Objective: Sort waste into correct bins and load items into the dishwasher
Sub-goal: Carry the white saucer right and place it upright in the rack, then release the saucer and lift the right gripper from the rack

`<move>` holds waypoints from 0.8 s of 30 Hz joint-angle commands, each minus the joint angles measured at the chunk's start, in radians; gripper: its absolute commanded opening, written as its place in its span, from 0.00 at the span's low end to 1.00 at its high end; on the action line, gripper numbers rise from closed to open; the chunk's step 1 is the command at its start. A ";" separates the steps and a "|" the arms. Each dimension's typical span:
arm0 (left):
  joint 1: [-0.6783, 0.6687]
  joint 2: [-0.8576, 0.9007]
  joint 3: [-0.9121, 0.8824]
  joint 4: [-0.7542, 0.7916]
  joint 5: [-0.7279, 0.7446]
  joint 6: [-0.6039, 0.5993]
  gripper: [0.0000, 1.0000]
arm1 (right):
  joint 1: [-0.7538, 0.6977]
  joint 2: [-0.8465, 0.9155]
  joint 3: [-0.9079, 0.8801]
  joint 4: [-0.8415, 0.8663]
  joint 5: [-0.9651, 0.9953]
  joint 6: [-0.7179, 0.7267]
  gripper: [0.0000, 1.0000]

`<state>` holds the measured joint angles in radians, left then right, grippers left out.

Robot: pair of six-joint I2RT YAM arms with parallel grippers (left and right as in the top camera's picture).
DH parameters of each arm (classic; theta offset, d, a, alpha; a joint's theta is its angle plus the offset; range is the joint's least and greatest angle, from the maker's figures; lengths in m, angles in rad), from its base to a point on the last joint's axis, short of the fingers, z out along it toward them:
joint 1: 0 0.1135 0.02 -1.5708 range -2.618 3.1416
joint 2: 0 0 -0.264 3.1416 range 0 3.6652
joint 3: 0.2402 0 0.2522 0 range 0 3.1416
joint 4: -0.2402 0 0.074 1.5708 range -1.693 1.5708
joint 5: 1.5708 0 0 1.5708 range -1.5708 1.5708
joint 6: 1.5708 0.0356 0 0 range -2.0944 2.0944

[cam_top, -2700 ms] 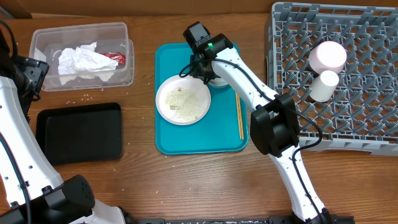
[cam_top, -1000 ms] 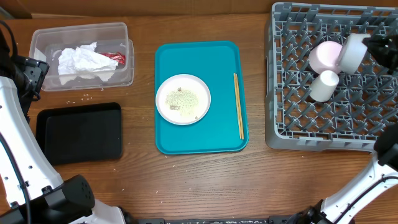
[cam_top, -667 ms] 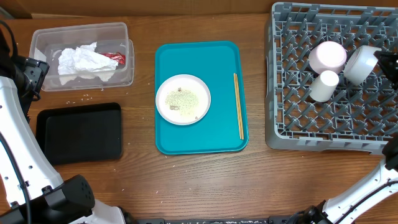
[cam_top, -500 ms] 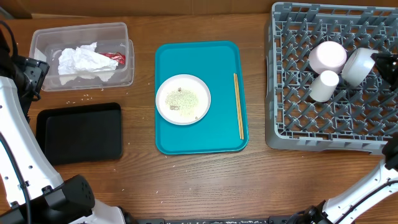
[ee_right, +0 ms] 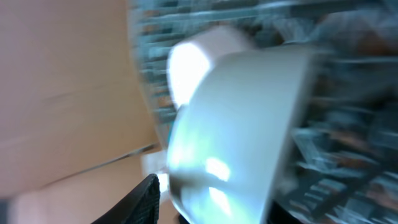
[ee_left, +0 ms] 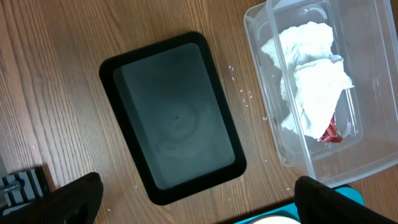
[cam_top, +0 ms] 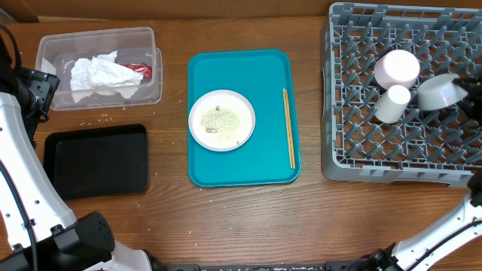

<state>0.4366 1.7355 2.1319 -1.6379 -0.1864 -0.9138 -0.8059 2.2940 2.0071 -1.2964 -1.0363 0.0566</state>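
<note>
Looking from overhead, we see the grey-white bowl (cam_top: 443, 92) lying tilted at the right side of the dish rack (cam_top: 354, 45), near the small white cup (cam_top: 393, 103). The right gripper (cam_top: 473, 96) is just beside the bowl, but we cannot tell whether it grips it. The plate (cam_top: 221, 120) and the chopsticks (cam_top: 288, 128) lie on the teal tray (cam_top: 226, 169).

From the left wrist, the left gripper (ee_left: 199, 208) hangs with jaws wide apart and empty above the black tray (ee_left: 174, 112). The clear tub (ee_left: 264, 74) with the napkin (ee_left: 311, 81) is on its right.

From the right wrist, all is blurred. The bowl (ee_right: 242, 124) fills the middle.
</note>
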 commanded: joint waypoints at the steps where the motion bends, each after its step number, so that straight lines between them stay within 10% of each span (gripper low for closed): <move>1: 0.002 0.006 -0.005 0.000 -0.004 0.009 1.00 | -0.022 -0.059 0.053 -0.028 0.293 0.122 0.43; 13: 0.002 0.006 -0.005 0.000 -0.004 0.009 1.00 | 0.045 -0.317 0.063 -0.031 0.554 0.232 0.42; 19: 0.002 0.006 -0.005 0.000 -0.004 0.009 1.00 | 0.200 -0.307 0.059 0.056 0.695 0.230 0.07; 24: 0.002 0.006 -0.005 0.000 -0.004 0.009 1.00 | 0.320 -0.217 0.058 0.058 1.022 0.341 0.04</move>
<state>0.4366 1.7355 2.1319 -1.6375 -0.1867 -0.9138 -0.5278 2.0045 2.0621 -1.2346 -0.2577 0.3256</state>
